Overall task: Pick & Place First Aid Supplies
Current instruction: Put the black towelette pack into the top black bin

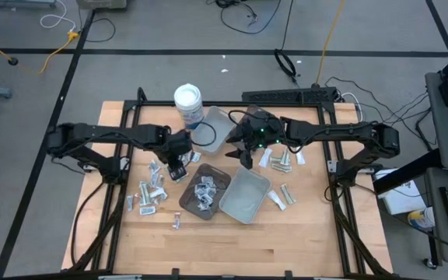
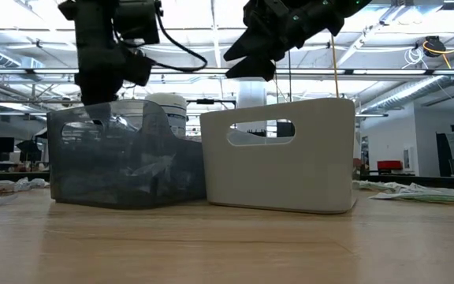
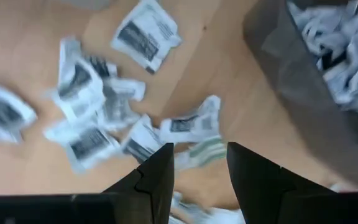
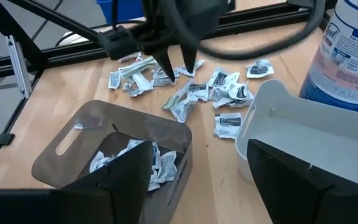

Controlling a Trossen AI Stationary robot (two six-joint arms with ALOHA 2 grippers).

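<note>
Because the left pincer (image 3: 197,171) hangs open and empty over a tangle of overlapping first aid supplies (image 3: 98,118) on the desk (image 1: 232,237), a descent from here risks closing on two or three packets at once, or nudging the heap so the flat ones skid out from between the fingers; thin packets lying flush on the wood may also slip the fingertips altogether. Its spot just beside the brown tray (image 1: 205,192) means a careless swing could knock that tray's wall. The right pincer (image 1: 246,159) hovers spread and carrying nothing, between the grey tray (image 1: 246,196) and another pale tray (image 1: 218,127) behind it, so the two arms are near each other and could clash if both move toward the middle.

As for contents, the brown tray holds a loose pile of packets. The grey tray looks bare inside. More packets lie scattered right of the trays (image 1: 280,161). A white tub with a blue label (image 1: 189,105) stands at the back
</note>
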